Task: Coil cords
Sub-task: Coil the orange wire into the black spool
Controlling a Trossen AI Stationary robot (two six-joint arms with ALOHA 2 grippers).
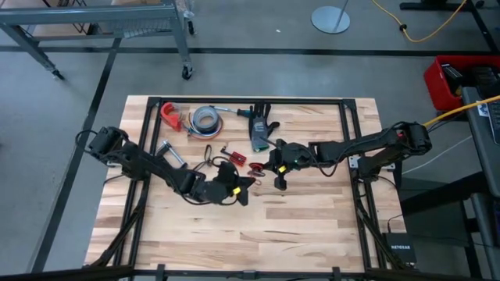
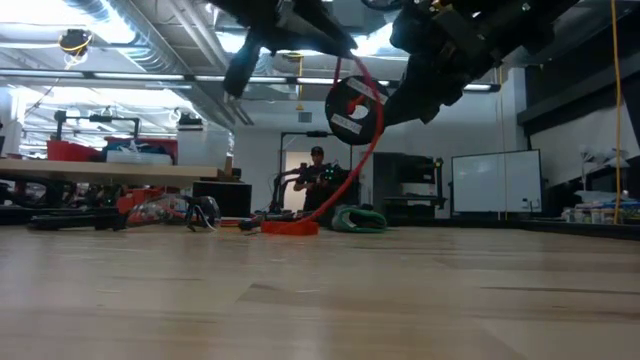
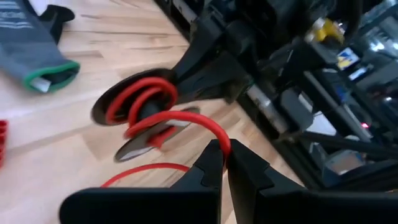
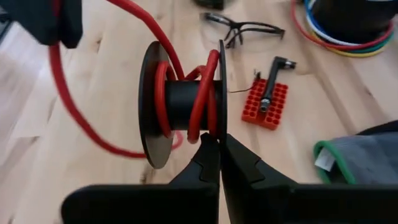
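Light wood-plank table with a black frame, set on a grey floor. Near the table's middle a black spool is clamped at its flange by the right gripper, jaws closed on the rim. A red cord is wound around the hub; its free run is pinched by the left gripper, fingers together — both are raised off the boards. Along the far edge lie a red clamp, a grey tape roll and a grey glove. A red block and safety glasses lie between. Beyond: a workshop, whiteboard, a person standing.
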